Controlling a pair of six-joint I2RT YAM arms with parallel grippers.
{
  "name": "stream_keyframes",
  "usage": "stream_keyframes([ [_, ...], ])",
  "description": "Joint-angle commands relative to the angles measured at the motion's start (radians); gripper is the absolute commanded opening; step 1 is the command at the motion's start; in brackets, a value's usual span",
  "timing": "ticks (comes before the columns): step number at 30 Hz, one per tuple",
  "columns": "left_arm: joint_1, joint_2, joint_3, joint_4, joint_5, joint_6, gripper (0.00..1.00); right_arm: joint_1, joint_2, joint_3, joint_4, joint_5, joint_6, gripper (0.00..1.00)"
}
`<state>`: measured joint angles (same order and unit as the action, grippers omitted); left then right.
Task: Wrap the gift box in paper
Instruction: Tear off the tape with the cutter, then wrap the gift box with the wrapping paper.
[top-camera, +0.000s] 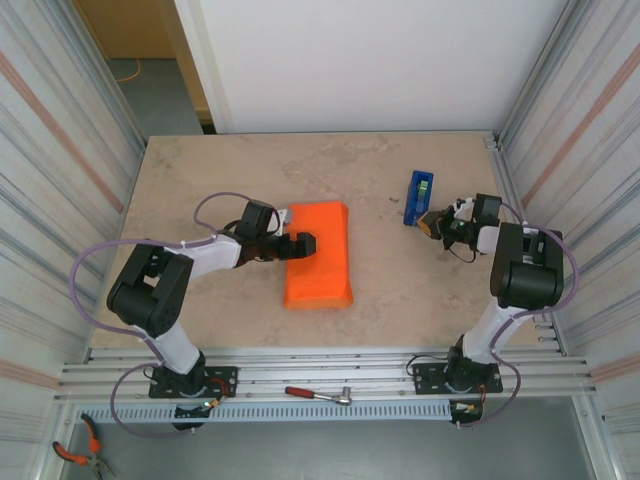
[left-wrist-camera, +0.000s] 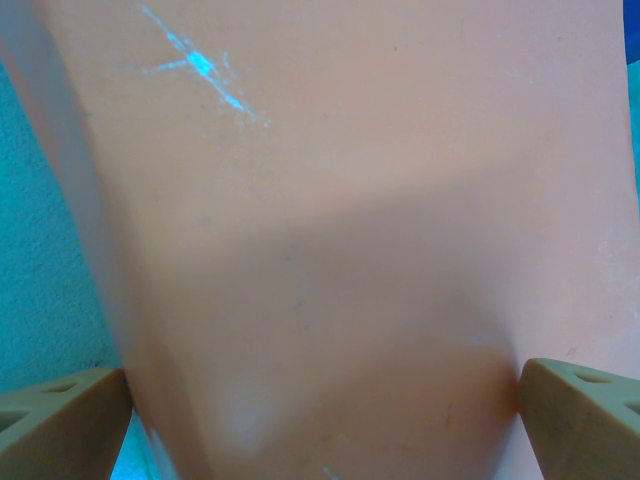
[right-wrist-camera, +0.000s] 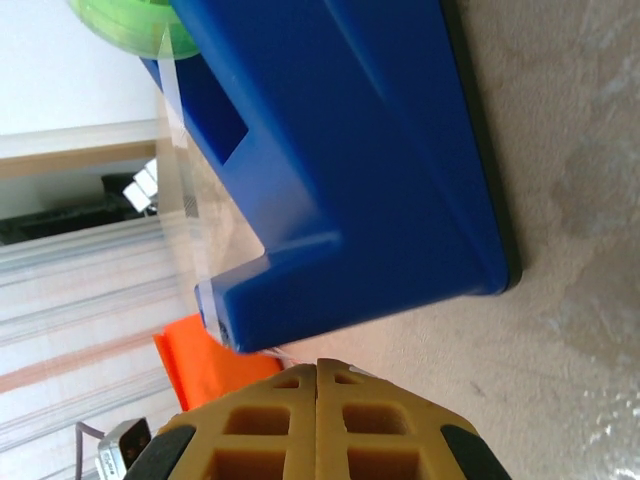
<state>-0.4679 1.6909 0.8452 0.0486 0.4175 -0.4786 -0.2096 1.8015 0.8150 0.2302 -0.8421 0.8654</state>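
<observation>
The orange paper lies folded into a long bundle at the table's centre, and the gift box is hidden under it. My left gripper rests on the bundle's left edge. In the left wrist view the paper bulges between the two widely spread fingertips, so my left gripper is open. My right gripper is shut just below the blue tape dispenser. A thin clear strand of tape seems to run from the cutter into its tips. In the top view this gripper sits beside the dispenser.
Corrugated walls close in the table on the left and right. A ratchet wrench lies on the front rails. Orange-handled pliers lie at the bottom left, off the table. Bare tabletop separates the paper from the right arm.
</observation>
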Motion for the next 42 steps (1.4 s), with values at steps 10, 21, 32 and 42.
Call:
stream_keyframes([
  [10, -0.023, 0.072, -0.025, -0.145, -0.081, 0.050, 0.99, 0.025, 0.108, 0.003, 0.040, -0.009, 0.069, 0.00],
  [21, -0.023, 0.067, -0.024, -0.154, -0.086, 0.057, 0.99, 0.093, -0.043, 0.047, -0.096, -0.050, 0.005, 0.00],
  [32, -0.023, 0.074, -0.021, -0.154, -0.087, 0.057, 0.99, 0.335, -0.076, 0.275, -0.453, -0.089, -0.227, 0.00],
  [42, -0.023, 0.071, -0.021, -0.153, -0.087, 0.057, 0.99, 0.508, 0.042, 0.520, -0.763, -0.062, -0.465, 0.00],
])
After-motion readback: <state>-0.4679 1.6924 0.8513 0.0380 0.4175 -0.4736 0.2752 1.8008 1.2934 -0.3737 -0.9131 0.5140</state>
